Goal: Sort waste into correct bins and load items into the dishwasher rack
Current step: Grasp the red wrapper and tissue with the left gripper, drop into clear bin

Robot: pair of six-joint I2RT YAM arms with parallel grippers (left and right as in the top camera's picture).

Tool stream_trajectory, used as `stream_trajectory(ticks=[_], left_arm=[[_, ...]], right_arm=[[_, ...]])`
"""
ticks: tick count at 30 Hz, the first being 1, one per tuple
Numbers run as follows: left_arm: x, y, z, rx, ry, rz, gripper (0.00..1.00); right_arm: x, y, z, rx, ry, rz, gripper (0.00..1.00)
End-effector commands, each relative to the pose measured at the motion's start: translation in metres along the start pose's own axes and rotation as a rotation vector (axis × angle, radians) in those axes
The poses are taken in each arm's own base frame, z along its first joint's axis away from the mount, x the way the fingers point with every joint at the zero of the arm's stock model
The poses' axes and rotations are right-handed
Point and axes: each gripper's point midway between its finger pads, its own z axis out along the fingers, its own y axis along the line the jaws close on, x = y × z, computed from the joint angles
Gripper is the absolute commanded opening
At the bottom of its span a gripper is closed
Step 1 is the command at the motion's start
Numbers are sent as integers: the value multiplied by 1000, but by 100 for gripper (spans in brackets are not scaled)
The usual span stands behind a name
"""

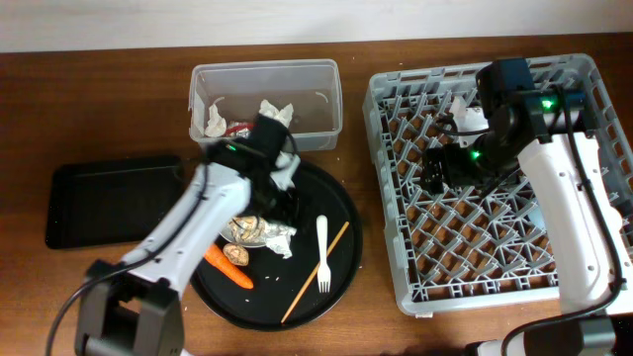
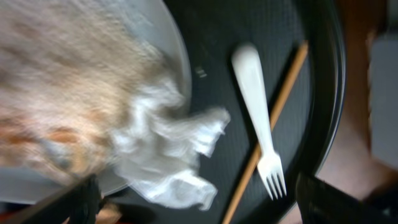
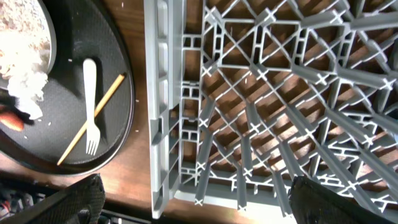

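Note:
My left gripper [image 1: 280, 201] hangs open and empty over the large round black tray [image 1: 341, 213]. Just below its fingers [image 2: 199, 208] lies a crumpled white tissue [image 2: 177, 158], at the edge of a white plate [image 2: 165, 43] holding pale rice and brown scraps. The view is blurred. The white fork [image 1: 322, 252] lies across the wooden chopstick [image 1: 316, 272] on the tray's right part. An orange carrot [image 1: 229, 267] lies at its left. My right gripper [image 1: 435, 168] is open and empty above the grey dishwasher rack [image 1: 495, 247], near its left wall [image 3: 168, 93].
The clear tub [image 1: 315, 74] at the back holds white tissues [image 1: 275, 109] and a red wrapper [image 1: 237, 129]. The shallow black tray [image 1: 109, 198] sits at the left. A white object [image 1: 463, 112] in the rack's far part is partly hidden by my right arm.

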Motion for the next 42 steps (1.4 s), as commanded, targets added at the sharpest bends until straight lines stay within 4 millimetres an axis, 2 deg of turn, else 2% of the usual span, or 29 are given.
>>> stream_trajectory(ticks=[1,2,4,5,6,9,13,16,18,19,21,22,23,24,27,28,29,30,32,33,34,36,37,38,39,40,42], left_arm=[[18,-8,31,-27,13,69,91],[18,-2,38,-70,0,82,79],[15,1,45,-84,-29,91,71],[10,5,45,-114,-50,92,57],[5,11,44,-149,-71,94,54],[-9,11,42,-160,-128,98,54],[-11,10,43,-157,-137,101,54],[-13,5,48,-151,-138,116,50],[-11,1,53,-147,-128,129,29],[-11,1,53,-147,-128,129,14],[-11,1,53,-148,-129,129,1],[-13,0,51,-147,-133,129,0],[-18,-1,44,-149,-146,129,0],[-32,-3,19,-166,-191,125,0],[-85,1,-75,-231,-429,149,0],[-110,8,-110,-266,-551,119,1],[-136,14,-137,-269,-680,89,1],[-155,23,-151,-271,-768,65,1],[-177,40,-157,-282,-845,30,2],[-189,52,-151,-291,-862,11,2],[-199,62,-137,-299,-856,-2,11],[-207,73,-118,-308,-835,-15,40],[-212,79,-106,-312,-825,-22,73],[-213,81,-107,-314,-828,-25,84],[-213,82,-116,-315,-841,-29,92],[-209,79,-129,-315,-848,-30,93],[-182,74,-152,-317,-811,-31,94]], right_arm=[[1,1,-2,2,-4,-2,98],[1,1,-2,2,-4,-2,98],[2,1,-2,2,-3,-2,98],[2,1,-2,2,-1,-1,98],[2,1,-2,2,0,-1,98],[2,1,-2,2,1,-1,98],[2,1,-2,2,0,-2,98],[2,1,-2,2,0,-2,98],[2,1,-2,2,0,-1,98],[2,1,-2,2,0,-1,98],[2,1,-2,2,1,-1,98],[2,1,-2,2,0,-1,98],[3,1,-2,2,2,-1,98],[3,1,-2,2,1,-1,98],[2,1,-2,2,1,-1,98],[2,1,-2,2,1,-1,98],[2,1,-2,2,0,-1,98],[2,1,-2,2,1,-1,98],[2,1,-2,2,0,-2,98],[2,1,-2,2,0,-2,98],[2,1,-2,2,0,-2,98],[2,1,-2,2,0,-1,98],[2,1,-2,2,1,-2,98],[2,1,-2,2,0,-2,98],[2,1,-2,3,1,-2,98],[2,1,-2,3,1,-2,98],[2,1,-2,3,1,-2,98]])
